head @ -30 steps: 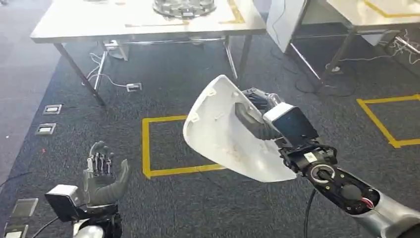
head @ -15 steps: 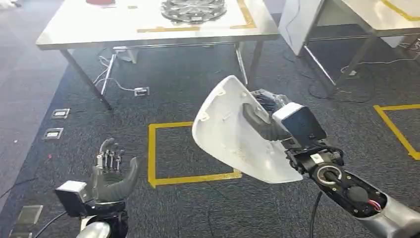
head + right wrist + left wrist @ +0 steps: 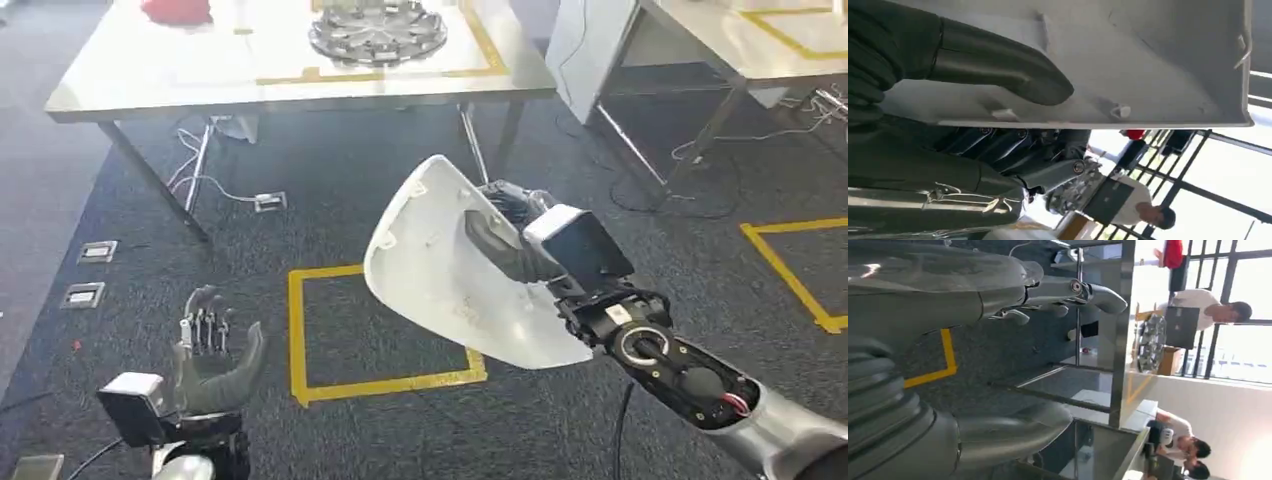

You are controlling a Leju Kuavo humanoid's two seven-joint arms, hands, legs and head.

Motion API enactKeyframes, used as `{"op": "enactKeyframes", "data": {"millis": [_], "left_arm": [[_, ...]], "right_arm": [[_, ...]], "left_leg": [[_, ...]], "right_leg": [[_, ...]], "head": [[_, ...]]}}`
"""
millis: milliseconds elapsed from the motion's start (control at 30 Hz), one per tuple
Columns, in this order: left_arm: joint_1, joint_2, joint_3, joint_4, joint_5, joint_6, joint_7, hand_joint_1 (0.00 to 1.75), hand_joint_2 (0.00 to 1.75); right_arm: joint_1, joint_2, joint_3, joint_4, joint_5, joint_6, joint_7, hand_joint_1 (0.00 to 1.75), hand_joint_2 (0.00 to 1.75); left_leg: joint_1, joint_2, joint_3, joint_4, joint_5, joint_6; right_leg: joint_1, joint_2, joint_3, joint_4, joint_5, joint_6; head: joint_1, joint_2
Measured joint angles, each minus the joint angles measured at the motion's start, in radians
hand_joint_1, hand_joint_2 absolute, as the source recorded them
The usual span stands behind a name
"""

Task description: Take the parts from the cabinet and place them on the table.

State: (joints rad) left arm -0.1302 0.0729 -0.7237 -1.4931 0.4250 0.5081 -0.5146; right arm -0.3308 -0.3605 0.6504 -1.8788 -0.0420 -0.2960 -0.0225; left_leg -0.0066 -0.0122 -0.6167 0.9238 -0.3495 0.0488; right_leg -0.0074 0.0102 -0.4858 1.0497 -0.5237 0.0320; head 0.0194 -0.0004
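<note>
My right hand (image 3: 505, 232) grips a white curved plastic part (image 3: 440, 275), thumb pressed on its inner face and fingers behind its edge; it hangs above the carpet in front of the steel table (image 3: 180, 85). The right wrist view has the thumb (image 3: 998, 62) on the white part (image 3: 1148, 65) with the fingers (image 3: 1013, 145) behind it. My left hand (image 3: 212, 355) is low at the left, fingers apart and upright, holding nothing. In the left wrist view my left hand (image 3: 998, 295) has nothing in it. A silver wheel cover (image 3: 378, 27) lies on the table inside yellow tape.
A red object (image 3: 178, 10) sits at the table's far left. A second table (image 3: 740, 45) stands at the right. A yellow tape square (image 3: 380, 330) marks the carpet below the part. Floor sockets (image 3: 95, 252) and cables lie at the left. Several people (image 3: 1208, 310) are beyond the tables.
The whole scene has shifted as the camera moved; the table looks nearer. My right hand keeps holding the white part the same way. The left hand stays spread.
</note>
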Motion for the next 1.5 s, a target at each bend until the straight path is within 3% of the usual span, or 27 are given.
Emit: {"op": "enactKeyframes", "data": {"millis": [33,100,133,167,200,267,300,333,433,500,567,633,700,800,833,933,1000,1033,1100,1133,1167,1200,1233,1300,1367,1467,1500], "left_arm": [[0.0,0.0,0.0,0.0,0.0,0.002,0.0,0.0,1.75],[0.003,0.0,0.0,0.0,0.0,0.005,0.0,0.0,1.75],[0.004,0.0,0.0,0.0,0.0,0.006,0.0,0.0,1.75],[0.005,0.0,0.0,0.0,0.001,0.007,0.001,0.0,1.75],[0.006,0.0,0.0,0.0,0.0,0.008,0.001,0.0,1.75],[0.007,0.0,0.0,0.0,0.0,0.008,0.001,0.0,1.75],[0.007,0.0,0.0,0.0,0.0,0.008,0.001,0.0,1.75],[0.009,0.0,0.0,0.0,0.0,0.007,0.003,0.0,1.75],[0.006,-0.001,0.0,0.0,0.0,-0.003,0.005,0.0,1.75],[0.003,-0.001,0.0,0.0,-0.002,-0.003,0.003,0.0,1.75],[0.005,0.0,0.0,0.0,-0.002,-0.003,0.003,0.0,1.75],[0.01,0.0,0.0,0.0,-0.003,-0.002,0.003,0.0,1.75],[0.012,0.0,0.0,0.0,-0.007,0.004,0.006,0.0,1.75],[0.013,0.001,0.0,0.0,-0.011,0.005,0.011,0.0,1.75],[0.013,0.001,0.0,0.0,-0.012,0.005,0.015,0.0,1.75],[0.011,0.0,0.0,0.0,-0.013,0.005,0.016,0.0,1.75],[0.011,0.0,0.0,-0.001,-0.014,0.004,0.016,0.0,1.75],[0.009,0.0,0.0,-0.001,-0.013,0.004,0.016,0.0,1.75],[0.01,0.0,0.0,-0.001,-0.014,0.004,0.016,0.0,1.75],[0.011,0.0,0.0,0.0,-0.013,0.003,0.016,0.0,1.75],[0.011,0.0,0.0,0.0,-0.013,0.002,0.016,0.0,1.75],[0.011,0.0,0.0,0.001,-0.013,0.001,0.016,0.0,1.75],[0.01,0.0,0.0,0.001,-0.013,-0.001,0.016,0.0,1.75],[0.008,-0.002,0.0,0.002,-0.013,-0.007,0.016,0.0,1.75],[0.001,-0.004,0.0,0.005,-0.012,-0.015,0.017,0.0,1.75],[-0.007,-0.007,-0.001,0.005,-0.013,-0.021,0.017,0.0,1.75],[-0.01,-0.007,-0.001,0.005,-0.014,-0.021,0.016,0.0,1.75]], "right_arm": [[0.0,0.0,0.0,0.0,0.0,0.0,0.0,1.75,1.75],[0.006,0.0,0.0,0.004,0.0,0.0,0.0,1.75,1.75],[0.008,0.0,0.0,0.006,0.0,0.0,0.0,1.75,1.75],[0.011,0.0,0.0,0.007,0.0,0.0,0.0,1.75,1.75],[0.012,0.0,0.0,0.007,0.0,0.0,-0.001,1.75,1.75],[0.013,0.0,-0.001,0.008,0.002,0.0,-0.003,1.75,1.75],[0.018,0.0,-0.002,0.008,0.003,-0.002,-0.005,1.75,1.75],[0.019,0.0,-0.002,0.009,0.005,-0.003,0.0,1.75,1.75],[0.021,0.0,-0.008,0.004,0.009,-0.009,0.005,1.75,1.75],[0.022,0.001,-0.01,-0.001,0.01,-0.01,0.005,1.75,1.75],[0.023,0.001,-0.011,-0.001,0.01,-0.015,0.004,1.75,1.75],[0.029,0.002,-0.011,-0.001,0.011,-0.018,0.002,1.75,1.75],[0.034,0.003,-0.014,-0.001,0.018,-0.018,-0.003,1.75,1.75],[0.035,0.009,-0.025,0.0,0.021,-0.018,-0.01,1.75,1.75],[0.038,0.01,-0.026,0.0,0.021,-0.017,-0.011,1.75,1.75],[0.047,0.011,-0.036,-0.003,0.027,-0.015,-0.017,1.75,1.75],[0.052,0.012,-0.045,-0.004,0.035,-0.01,-0.018,1.75,1.75],[0.052,0.012,-0.049,-0.004,0.036,-0.01,-0.019,1.75,1.75],[0.058,0.012,-0.054,-0.004,0.038,-0.009,-0.019,1.75,1.75],[0.061,0.012,-0.055,-0.004,0.039,-0.007,-0.019,1.75,1.75],[0.063,0.012,-0.058,-0.004,0.039,-0.006,-0.02,1.75,1.75],[0.064,0.012,-0.06,-0.004,0.039,-0.006,-0.02,1.75,1.75],[0.064,0.012,-0.063,-0.004,0.039,-0.006,-0.022,1.75,1.75],[0.067,0.012,-0.069,-0.004,0.043,-0.007,-0.024,1.75,1.75],[0.078,0.012,-0.076,-0.006,0.048,-0.009,-0.025,1.75,1.75],[0.087,0.015,-0.086,-0.017,0.059,-0.01,-0.027,1.75,1.75],[0.086,0.016,-0.088,-0.019,0.061,-0.01,-0.029,1.75,1.75]], "left_leg": [[0.0,0.0,0.008,0.0,-0.008,0.004],[0.0,0.0,0.026,0.0,-0.028,0.004],[0.0,-0.001,0.039,0.0,-0.038,0.004],[0.0,-0.003,0.053,0.001,-0.049,0.002],[0.0,-0.005,0.069,0.002,-0.061,0.0],[0.0,-0.005,0.1,0.005,-0.088,-0.005],[-0.005,-0.006,0.108,0.016,-0.1,-0.011],[-0.006,-0.01,0.107,0.011,-0.106,-0.016],[-0.008,-0.009,0.112,0.016,-0.112,-0.028],[-0.005,-0.002,0.066,0.108,-0.114,-0.04],[0.002,0.002,-0.039,0.263,-0.162,-0.054],[0.004,0.004,-0.116,0.341,-0.213,-0.06],[0.004,0.004,-0.11,0.26,-0.162,-0.055],[-0.002,0.005,-0.041,0.018,0.026,-0.03],[-0.007,0.003,-0.04,0.019,-0.006,-0.024],[-0.007,0.003,-0.02,0.012,-0.003,-0.007],[-0.001,0.002,0.012,0.003,-0.012,0.003],[-0.001,0.002,0.021,0.004,-0.02,0.009],[-0.001,0.002,0.037,0.004,-0.038,0.009],[-0.001,0.001,0.048,0.004,-0.048,0.009],[-0.001,0.0,0.061,0.005,-0.058,0.008],[-0.001,-0.001,0.077,0.005,-0.07,0.007],[-0.001,-0.002,0.097,0.005,-0.083,0.006],[-0.002,-0.002,0.122,0.002,-0.108,0.0],[-0.007,-0.007,0.127,0.01,-0.126,-0.012],[-0.009,-0.006,0.136,0.018,-0.137,-0.027],[-0.006,-0.001,0.117,0.067,-0.131,-0.034]], "right_leg": [[-0.001,0.0,-0.05,0.082,-0.022,0.004],[-0.002,0.0,-0.14,0.198,-0.101,0.01],[-0.003,-0.001,-0.162,0.204,-0.125,0.014],[-0.004,-0.002,-0.165,0.175,-0.118,0.015],[-0.004,-0.003,-0.155,0.117,-0.082,0.017],[-0.005,-0.004,-0.12,-0.05,0.078,0.014],[-0.001,-0.006,-0.123,-0.099,0.141,0.01],[0.0,-0.009,-0.116,-0.095,0.119,-0.003],[-0.002,-0.004,-0.095,-0.1,0.13,-0.02],[-0.008,-0.003,-0.076,-0.107,0.122,-0.028],[-0.008,-0.003,-0.066,-0.107,0.109,-0.034],[-0.008,-0.002,-0.049,-0.107,0.091,-0.034],[-0.008,-0.001,-0.019,-0.107,0.069,-0.032],[-0.004,0.0,0.013,-0.109,0.036,-0.026],[0.0,0.007,0.024,-0.108,0.025,-0.019],[0.001,0.005,0.046,-0.108,0.019,-0.002],[-0.002,0.0,0.021,-0.051,0.008,0.008],[-0.002,-0.001,-0.025,0.034,-0.006,0.011],[-0.003,-0.001,-0.126,0.18,-0.071,0.018],[-0.003,-0.001,-0.162,0.214,-0.102,0.021],[-0.003,-0.001,-0.175,0.207,-0.105,0.02],[-0.003,-0.002,-0.173,0.166,-0.083,0.02],[-0.002,-0.002,-0.157,0.089,-0.027,0.017],[-0.001,-0.004,-0.128,-0.077,0.149,0.007],[0.008,-0.006,-0.126,-0.097,0.138,-0.004],[-0.002,-0.003,-0.101,-0.105,0.144,-0.024],[-0.004,-0.003,-0.091,-0.108,0.139,-0.029]], "head": [[0.007,0.0],[0.012,0.0],[0.017,0.0],[0.021,0.0],[0.027,0.0],[0.036,0.0],[0.037,0.0],[0.037,0.0],[0.029,0.0],[0.024,0.0],[0.007,0.0],[0.002,0.0],[-0.004,0.0],[-0.013,0.0],[-0.016,0.0],[-0.011,0.0],[-0.006,0.0],[-0.001,0.0],[0.011,0.0],[0.015,0.0],[0.018,0.0],[0.023,0.0],[0.028,0.0],[0.038,0.0],[0.035,0.0],[0.032,0.0],[0.031,0.0]]}}
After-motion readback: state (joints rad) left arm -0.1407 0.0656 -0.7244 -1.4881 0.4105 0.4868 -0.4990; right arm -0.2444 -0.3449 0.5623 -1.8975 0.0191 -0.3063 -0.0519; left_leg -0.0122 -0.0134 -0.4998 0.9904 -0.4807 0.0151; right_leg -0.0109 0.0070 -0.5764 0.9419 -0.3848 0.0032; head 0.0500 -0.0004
